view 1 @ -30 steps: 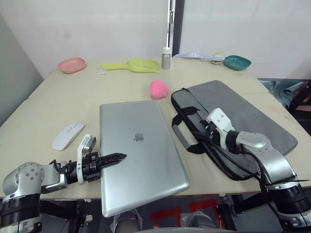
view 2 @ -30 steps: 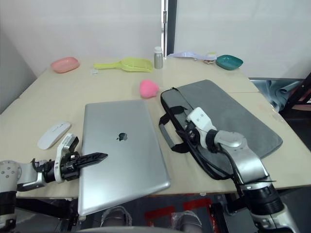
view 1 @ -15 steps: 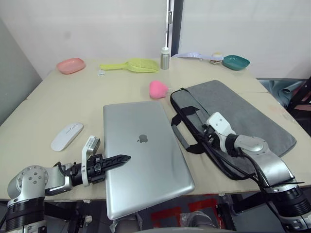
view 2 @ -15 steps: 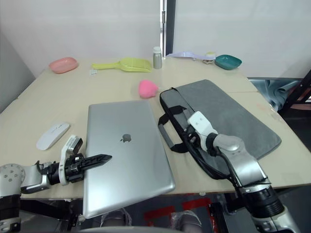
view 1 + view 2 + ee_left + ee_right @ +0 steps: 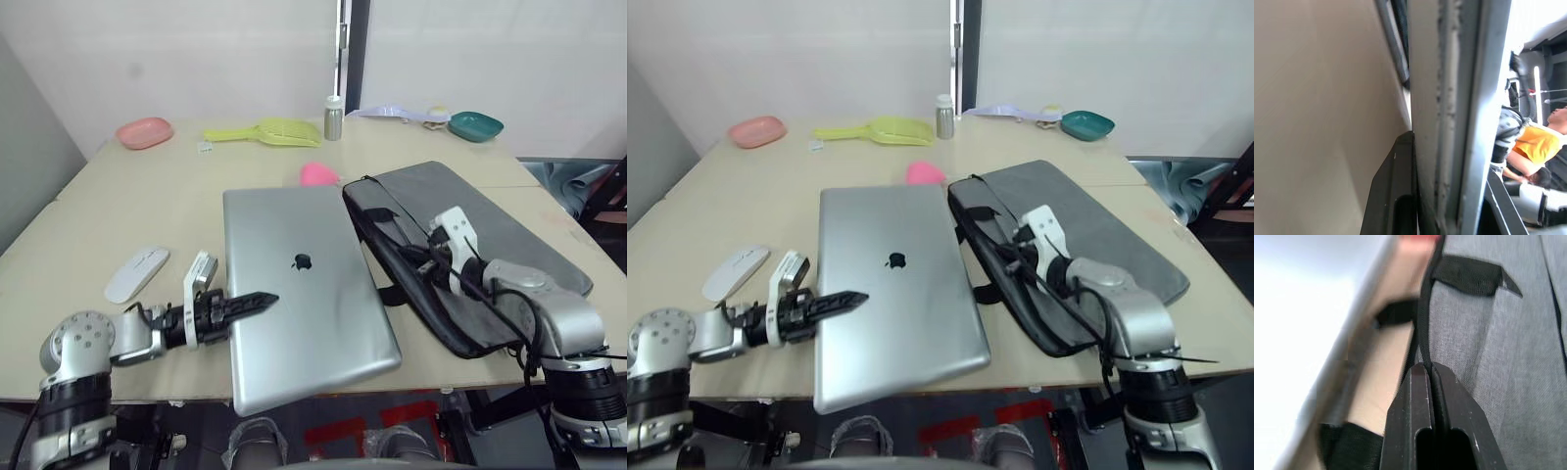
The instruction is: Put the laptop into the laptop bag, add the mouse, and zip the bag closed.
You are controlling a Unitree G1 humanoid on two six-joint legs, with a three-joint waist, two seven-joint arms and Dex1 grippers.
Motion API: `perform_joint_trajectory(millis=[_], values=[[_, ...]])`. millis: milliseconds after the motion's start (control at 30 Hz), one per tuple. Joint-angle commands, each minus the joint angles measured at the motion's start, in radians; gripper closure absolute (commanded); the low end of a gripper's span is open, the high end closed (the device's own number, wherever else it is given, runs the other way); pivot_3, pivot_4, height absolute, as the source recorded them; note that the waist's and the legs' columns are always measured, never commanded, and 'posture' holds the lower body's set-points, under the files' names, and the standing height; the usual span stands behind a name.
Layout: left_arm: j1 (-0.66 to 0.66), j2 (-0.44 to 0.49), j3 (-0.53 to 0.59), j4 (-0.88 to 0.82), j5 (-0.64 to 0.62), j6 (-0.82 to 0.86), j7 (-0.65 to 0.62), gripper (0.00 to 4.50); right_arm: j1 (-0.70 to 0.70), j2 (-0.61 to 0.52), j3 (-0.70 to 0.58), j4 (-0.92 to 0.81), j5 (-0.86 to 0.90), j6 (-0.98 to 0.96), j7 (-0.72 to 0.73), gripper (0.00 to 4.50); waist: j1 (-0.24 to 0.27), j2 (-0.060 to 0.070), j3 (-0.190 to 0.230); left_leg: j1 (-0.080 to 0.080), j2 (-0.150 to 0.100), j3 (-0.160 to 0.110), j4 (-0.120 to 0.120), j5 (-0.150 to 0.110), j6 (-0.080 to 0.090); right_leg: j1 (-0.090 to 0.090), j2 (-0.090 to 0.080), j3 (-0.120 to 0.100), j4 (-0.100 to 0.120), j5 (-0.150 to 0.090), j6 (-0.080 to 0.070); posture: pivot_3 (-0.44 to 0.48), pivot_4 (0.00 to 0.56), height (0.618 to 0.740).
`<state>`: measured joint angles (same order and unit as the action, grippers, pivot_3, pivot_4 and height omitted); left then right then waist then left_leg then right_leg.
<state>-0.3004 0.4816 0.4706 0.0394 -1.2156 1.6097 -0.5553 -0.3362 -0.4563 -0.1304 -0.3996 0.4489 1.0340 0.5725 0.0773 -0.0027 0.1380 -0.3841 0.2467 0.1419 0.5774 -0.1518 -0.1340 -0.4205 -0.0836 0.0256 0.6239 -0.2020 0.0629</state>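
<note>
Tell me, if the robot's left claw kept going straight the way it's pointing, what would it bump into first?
The left gripper is shut on the laptop and points across it toward the laptop bag. Going straight on, the bag's near edge would probably come first, though the depth is hard to judge.

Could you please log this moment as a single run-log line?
left claw: shut on laptop edge | right claw: shut on bag rim | mouse: on table | bag: unzipped
</note>
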Motion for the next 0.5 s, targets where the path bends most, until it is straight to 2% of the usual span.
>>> perform_joint_trajectory(millis=[33, 267, 500], values=[[-0.050, 0.005, -0.004, 0.040, -0.123, 0.005, 0.036, 4.14, -0.051, 0.028, -0.067, -0.044, 0.071, 0.072, -0.053, 4.47, -0.001, 0.000, 0.000, 0.000, 0.000, 0.000, 0.000, 0.001, -0.002, 0.000, 0.000, 0.000, 0.000, 0.000, 0.000, 0.000, 0.150, 0.740], [-0.124, 0.002, -0.074, 0.186, -0.308, 0.005, 0.187, 4.14, -0.121, 0.078, -0.127, -0.059, 0.145, 0.156, -0.141, 4.47, 0.017, 0.000, 0.000, -0.004, 0.000, 0.000, -0.001, 0.003, -0.006, -0.003, 0.000, -0.001, -0.001, 0.001, 0.001, 0.000, 0.150, 0.740], [-0.203, -0.061, -0.111, 0.258, -0.404, -0.025, 0.332, 4.14, -0.129, 0.093, -0.115, -0.067, 0.183, 0.168, -0.188, 4.47, 0.024, 0.000, 0.000, -0.005, 0.000, -0.001, 0.000, 0.004, -0.007, -0.003, 0.000, -0.001, -0.002, 0.002, 0.004, 0.000, 0.150, 0.740]])
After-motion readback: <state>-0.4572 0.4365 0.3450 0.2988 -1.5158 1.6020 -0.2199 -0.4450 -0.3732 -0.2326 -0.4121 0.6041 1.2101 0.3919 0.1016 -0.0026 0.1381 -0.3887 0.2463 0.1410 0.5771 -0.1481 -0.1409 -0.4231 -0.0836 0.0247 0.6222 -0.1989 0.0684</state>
